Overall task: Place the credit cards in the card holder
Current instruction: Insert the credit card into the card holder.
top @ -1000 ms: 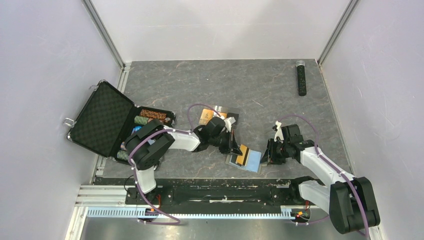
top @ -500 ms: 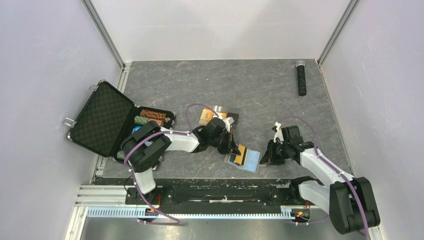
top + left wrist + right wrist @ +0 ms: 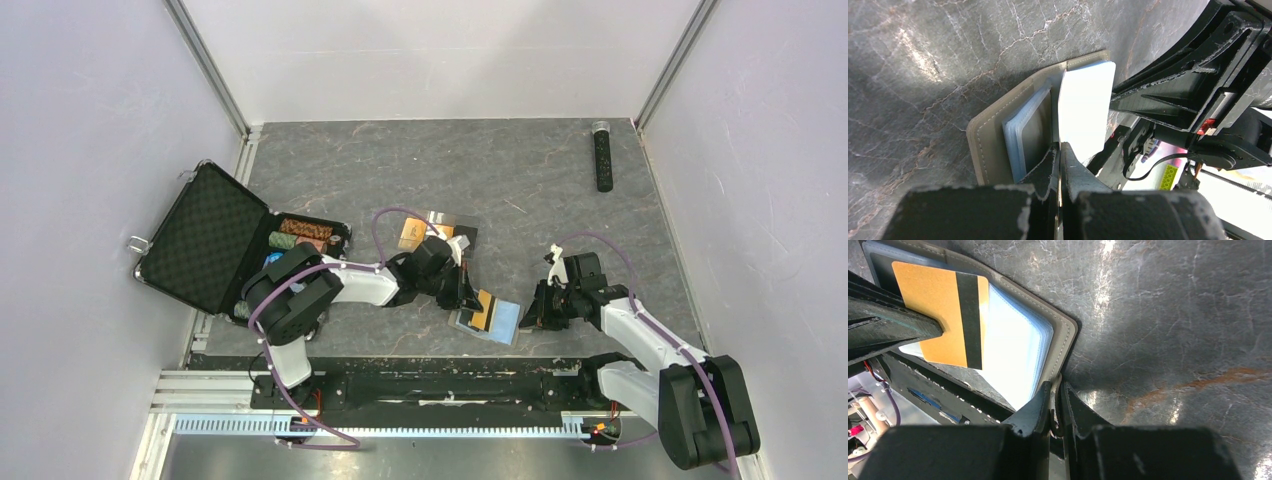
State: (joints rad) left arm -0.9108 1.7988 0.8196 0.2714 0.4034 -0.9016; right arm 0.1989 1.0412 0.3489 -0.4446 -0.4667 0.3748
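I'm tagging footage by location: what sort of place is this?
Probably a robotics lab test cell, not a home: plain panel walls on aluminium posts box in a marbled tabletop, and the left arm and right arm are bolted to a rail at its near edge.

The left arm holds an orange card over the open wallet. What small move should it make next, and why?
Probably slide the thin orange-gold card with the black stripe edge-first into a clear sleeve of the open grey-brown folding wallet. The left jaws are shut on the card, most of it lies uncovered over the light blue inside, and the right jaws pinch the wallet's edge, steadying it.
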